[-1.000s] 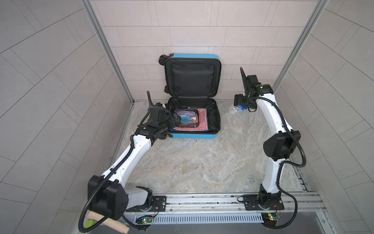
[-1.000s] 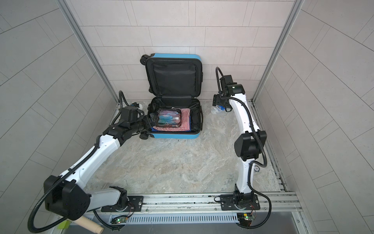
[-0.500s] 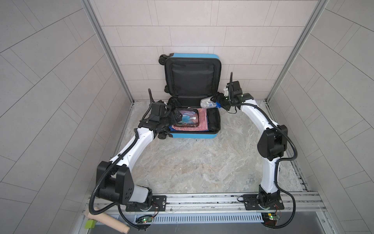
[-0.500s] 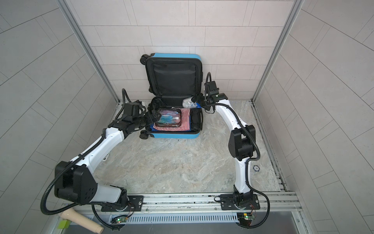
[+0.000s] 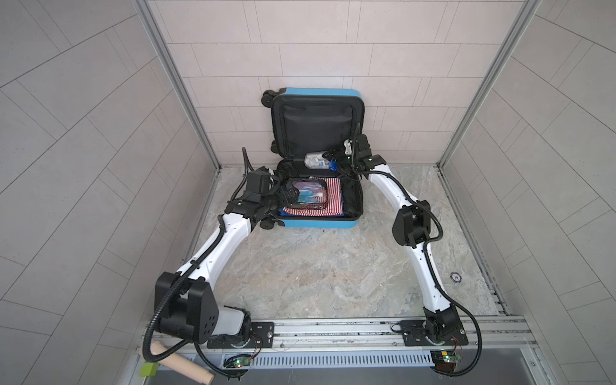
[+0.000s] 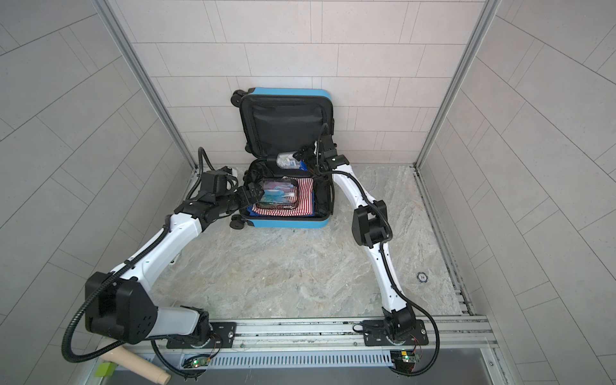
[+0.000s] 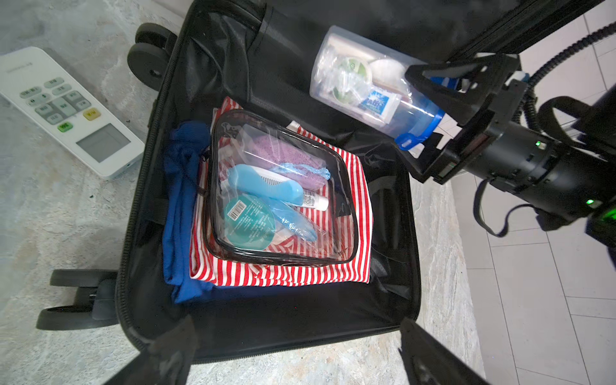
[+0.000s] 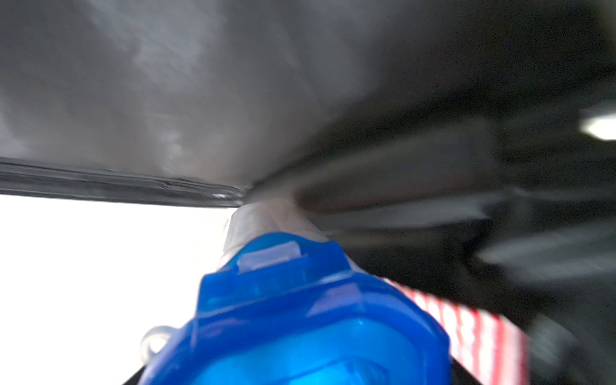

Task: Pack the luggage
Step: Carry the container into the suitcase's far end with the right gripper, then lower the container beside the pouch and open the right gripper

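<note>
- Left wrist view looks straight down into the luggage [image 7: 266, 320]. Its base lies flat on the surface [image 5: 316, 266] at the back. The lid [image 5: 316, 123] is propped upright against the tiled wall [image 5: 316, 66], so the whole compartment is open to load from above.
- Soft things sit lowest: a blue garment [image 7: 180, 206] lies under a red-and-white striped cloth [image 7: 286, 276]. The clear pouch [image 7: 280, 190] rests flat on top of them. That layering probably cushions the stiffer pieces.
- Over the hinge end of the base, the right fingers [image 7: 448, 105] are clamped on the lid end of a clear container [image 7: 360, 86]. They hold it on its side, apart from the pouch. Gripping by that end leaves the body reaching out over the compartment. I judge it is being brought in to be laid in the bare strip behind or beside the pouch.
- Right wrist view is blurred and mostly filled by the luggage's dark lining [image 8: 300, 316], so it adds little.
- At the left side of the base, the left fingers [image 7: 166, 356] are spread wide and grasp nothing. They are near the pouch, perhaps ready to steady or shift it.
- A white remote [image 7: 66, 110] lies on the surface just beside the wheels [image 7: 150, 63], outside the luggage. Packing therefore seems unfinished.
</note>
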Controlling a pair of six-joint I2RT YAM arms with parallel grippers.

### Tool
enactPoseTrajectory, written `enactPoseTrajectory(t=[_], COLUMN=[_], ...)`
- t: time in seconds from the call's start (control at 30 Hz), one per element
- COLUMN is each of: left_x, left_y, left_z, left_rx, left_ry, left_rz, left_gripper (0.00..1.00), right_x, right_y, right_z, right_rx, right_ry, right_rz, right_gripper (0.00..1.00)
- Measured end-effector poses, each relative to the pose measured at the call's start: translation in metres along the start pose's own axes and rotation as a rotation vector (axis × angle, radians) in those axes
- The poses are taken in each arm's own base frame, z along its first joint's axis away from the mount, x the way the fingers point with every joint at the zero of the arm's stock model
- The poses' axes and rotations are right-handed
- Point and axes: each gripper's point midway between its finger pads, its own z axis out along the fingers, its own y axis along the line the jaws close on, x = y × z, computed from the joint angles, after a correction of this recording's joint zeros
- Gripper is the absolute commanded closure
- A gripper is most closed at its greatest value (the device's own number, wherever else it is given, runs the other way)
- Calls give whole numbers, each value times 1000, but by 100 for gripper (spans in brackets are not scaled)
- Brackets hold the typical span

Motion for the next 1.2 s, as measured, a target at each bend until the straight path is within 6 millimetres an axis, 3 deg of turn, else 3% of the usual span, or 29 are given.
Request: enactPoseTrajectory(t=[0.3, 0.47, 0.63, 0.83, 1.03, 1.2], left_x=[5, 9, 9, 10, 11, 10], left_y=[9, 10, 9, 9, 9, 8], left_z=[-6, -7, -12, -14, -14, -14], left_rx=[-13, -11, -6, -7, -5, -3], left_ry=[3, 12, 6, 7, 7, 6], left_rz=[-12, -14, -12, -14, -14, -17], left_gripper=[0, 0, 0, 0, 0, 0], right_x=[22, 42, 53, 51, 48, 38], right_y=[-2, -19, -42, -46, -58, -54], right_z=[25, 43, 57, 56, 50, 30], right_rx=[-65, -35, 11, 22, 88, 138], right_ry=[82, 119, 135, 131, 123, 104], right_rz=[28, 46, 68, 61, 39, 5], right_gripper=[40, 37, 11, 1, 1, 1])
